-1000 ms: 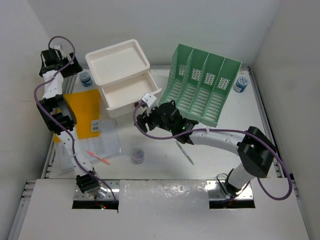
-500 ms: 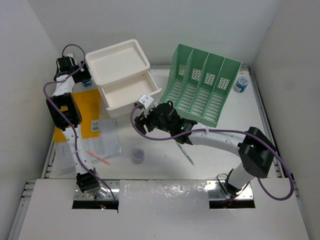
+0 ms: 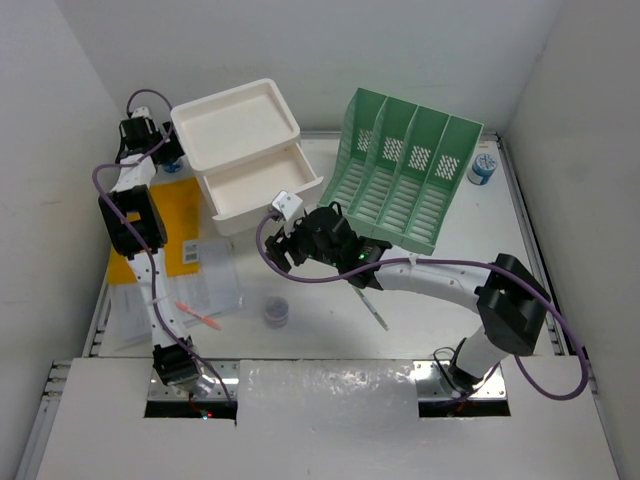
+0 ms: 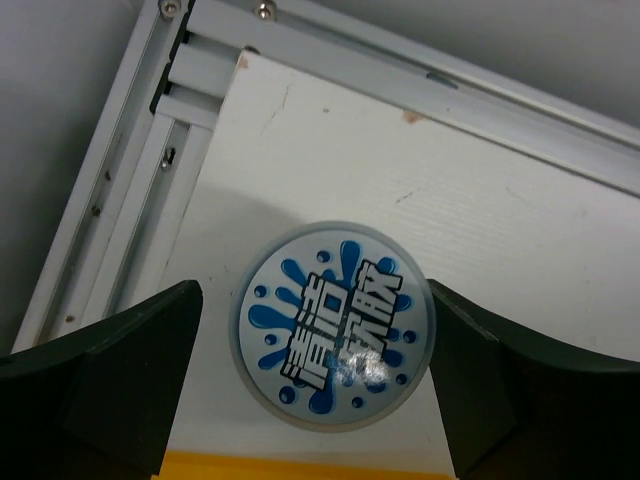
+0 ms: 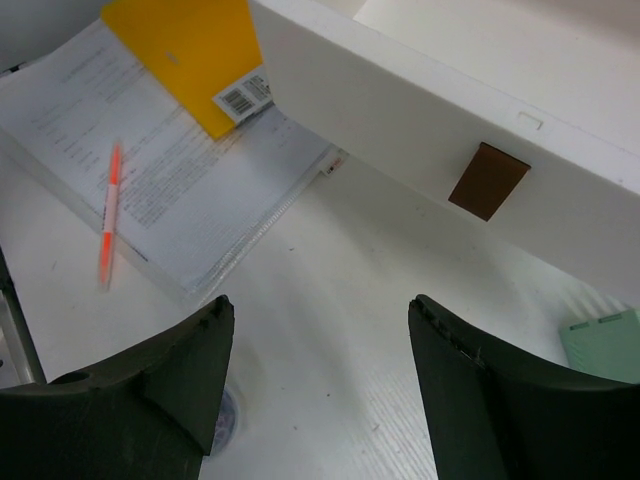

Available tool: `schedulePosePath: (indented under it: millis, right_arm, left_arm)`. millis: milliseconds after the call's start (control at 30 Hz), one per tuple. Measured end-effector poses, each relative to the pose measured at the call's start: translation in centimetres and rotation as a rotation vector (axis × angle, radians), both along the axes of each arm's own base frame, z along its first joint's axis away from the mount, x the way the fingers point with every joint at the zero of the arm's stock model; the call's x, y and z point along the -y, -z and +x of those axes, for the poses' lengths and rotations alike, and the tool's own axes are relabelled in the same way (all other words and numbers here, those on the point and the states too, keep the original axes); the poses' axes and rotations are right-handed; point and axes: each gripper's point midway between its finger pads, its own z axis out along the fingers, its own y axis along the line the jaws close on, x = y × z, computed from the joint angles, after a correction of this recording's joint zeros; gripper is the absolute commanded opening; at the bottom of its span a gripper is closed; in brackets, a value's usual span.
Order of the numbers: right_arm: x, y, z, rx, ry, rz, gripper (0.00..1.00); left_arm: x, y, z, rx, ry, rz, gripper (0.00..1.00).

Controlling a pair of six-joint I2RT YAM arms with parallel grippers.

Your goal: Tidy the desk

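The desk (image 3: 450, 290) is a white tabletop with silver rails (image 4: 400, 75). My left gripper (image 3: 158, 150) is at its far left corner. In the left wrist view it (image 4: 320, 385) is open, with one finger on each side of a round tub lid (image 4: 333, 326) with a blue splash label; no contact shows. My right gripper (image 3: 283, 248) hovers open and empty over the mid desk in front of the white drawer box (image 3: 250, 150). In the right wrist view it (image 5: 320, 305) faces the box front and its brown handle (image 5: 488, 180).
A green file rack (image 3: 405, 180) stands back right, with a second tub (image 3: 484, 168) beside it. A yellow envelope (image 3: 165, 215), papers (image 3: 190, 285) and an orange pen (image 3: 200, 317) lie on the left. A small purple round container (image 3: 277, 312) and a pen (image 3: 372, 308) lie mid desk.
My left arm has swung from the far left wall to over the tub in the back left corner. My right gripper has barely moved.
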Motion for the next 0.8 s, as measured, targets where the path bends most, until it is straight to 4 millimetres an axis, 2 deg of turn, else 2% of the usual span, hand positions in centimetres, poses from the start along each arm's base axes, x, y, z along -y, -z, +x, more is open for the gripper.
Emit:
schedulePosePath:
  millis: [167,200,267,300,367,500,633,700,800]
  right_arm:
    - [0.2,0.4,0.0,-0.007,0.003,-0.015,0.69]
    - [0.2,0.4,0.0,-0.007,0.003,-0.016,0.69]
    - [0.2,0.5,0.0,-0.007,0.002,-0.019,0.69]
    - [0.2,0.5,-0.1,-0.007,0.002,-0.02,0.69]
    - [0.3,0.6,-0.1,-0.008,0.002,-0.022,0.69]
    - [0.3,0.5,0.0,-0.003,0.008,-0.023,0.69]
    - [1.3,0.2,0.0,0.014,0.038,-0.018,0.69]
    - [2.1,0.0,-0.2,0.023,0.054,-0.013,0.7]
    - [3.1,-0.4,-0.4,0.039,0.074,0.005,0.7]
  left_arm:
    - [0.1,-0.3,0.8,0.041,0.016,0.002,0.58]
    - [0.1,-0.4,1.0,0.048,0.019,0.006,0.49]
    - [0.1,-0.4,1.0,0.049,0.027,0.01,0.37]
    - [0.1,-0.4,1.0,0.049,0.031,0.014,0.19]
    - [0.1,-0.2,1.0,0.048,0.038,0.022,0.0]
    - [-0.1,-0.4,0.2,0.027,0.038,0.048,0.0]
    - [-0.9,-0.9,-2.4,-0.045,0.024,0.028,0.0]
    - [-1.5,-2.3,-3.6,-0.059,0.015,0.0,0.0]
    - [-2.9,-7.0,-5.2,-0.015,0.004,-0.019,0.0]
